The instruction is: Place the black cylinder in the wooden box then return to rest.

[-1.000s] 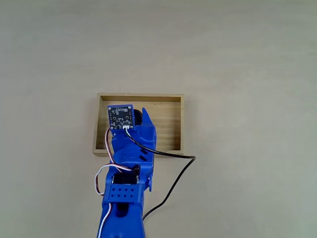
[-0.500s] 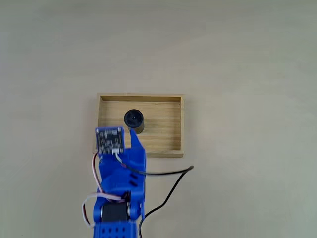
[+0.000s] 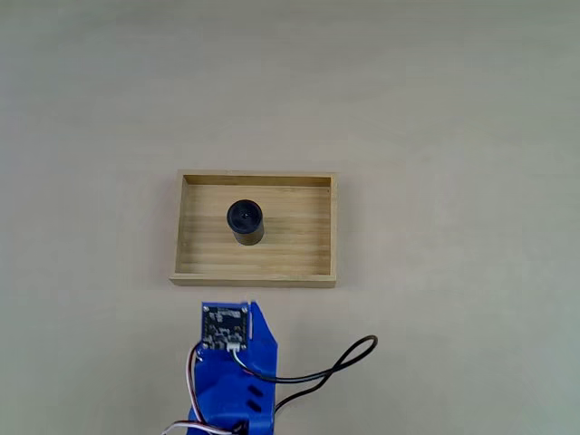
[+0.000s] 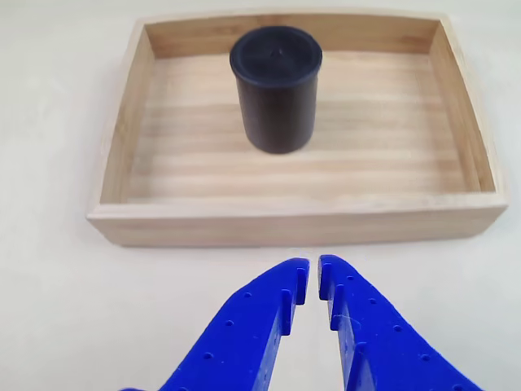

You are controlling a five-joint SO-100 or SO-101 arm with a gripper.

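The black cylinder (image 3: 245,220) (image 4: 276,88) stands upright on the floor of the wooden box (image 3: 308,267) (image 4: 285,224), left of the box's middle in the fixed view. The blue arm (image 3: 231,381) sits below the box in the fixed view, clear of it. In the other view the blue gripper (image 4: 313,272) is in front of the box's near wall, fingertips nearly touching, shut and holding nothing.
A black cable (image 3: 331,367) loops on the pale table (image 3: 453,136) to the right of the arm. The table stretches bare around the box on all sides.
The arm has drawn back from above the box toward the bottom edge of the fixed view, leaving the cylinder standing in the box.
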